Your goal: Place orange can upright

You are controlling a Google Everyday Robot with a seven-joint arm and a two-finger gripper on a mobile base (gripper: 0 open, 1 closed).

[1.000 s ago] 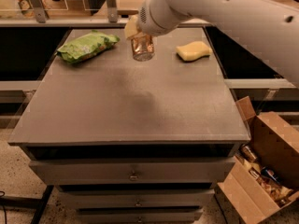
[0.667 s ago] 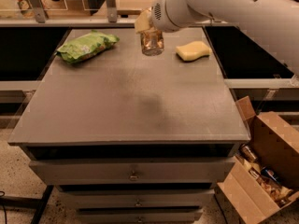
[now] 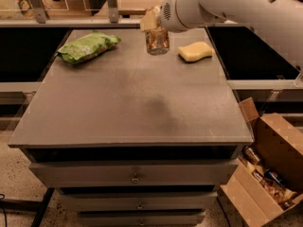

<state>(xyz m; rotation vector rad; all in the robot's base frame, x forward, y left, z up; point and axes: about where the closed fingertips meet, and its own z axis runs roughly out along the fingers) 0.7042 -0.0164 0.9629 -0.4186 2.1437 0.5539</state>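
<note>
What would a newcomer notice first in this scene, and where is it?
The big white robot arm reaches in from the upper right, and its gripper holds the orange can by the top at the far part of the grey table. A green snack bag lies left of the can and a yellow sponge right of it. An open cardboard box sits on the floor at the lower right.
</note>
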